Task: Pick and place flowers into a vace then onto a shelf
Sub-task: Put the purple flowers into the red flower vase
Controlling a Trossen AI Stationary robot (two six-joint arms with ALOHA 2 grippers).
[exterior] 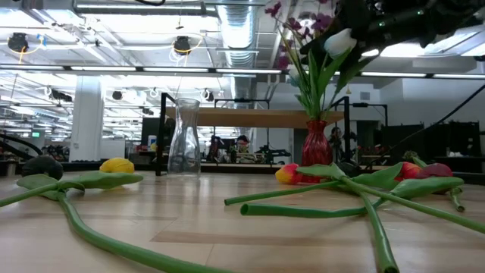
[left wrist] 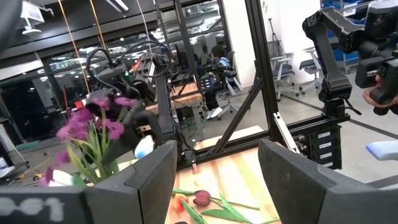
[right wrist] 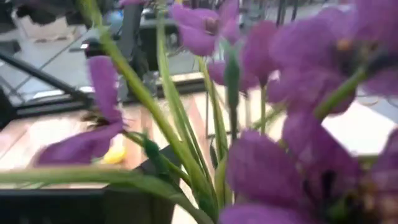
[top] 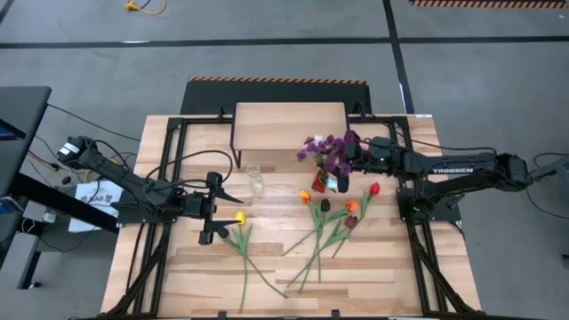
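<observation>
A red vase [exterior: 316, 142] stands on the table and holds a purple sprig [top: 327, 151] and a white tulip [exterior: 339, 42]. My right gripper [top: 349, 153] hangs open at the blossoms, high above the vase. One dark finger [right wrist: 140, 199] shows, and the stems [right wrist: 186, 155] rise close before it. Several tulips [top: 320, 222] lie flat on the table, a yellow one [top: 238, 218] nearest my left gripper [top: 213, 212]. That gripper waits open and empty above the table's left half. The shelf [top: 289, 124] stands at the far edge. My right gripper stands open among the stems and blossoms that rise from the red vase. Purple blossoms hide its other finger. I cannot tell whether either finger touches a stem.
A clear glass vase [top: 256, 180] stands between the two grippers, in front of the shelf. Black frame rails [top: 169, 169] run along the table's left and right sides. Bare wood lies at the near edge [top: 356, 284].
</observation>
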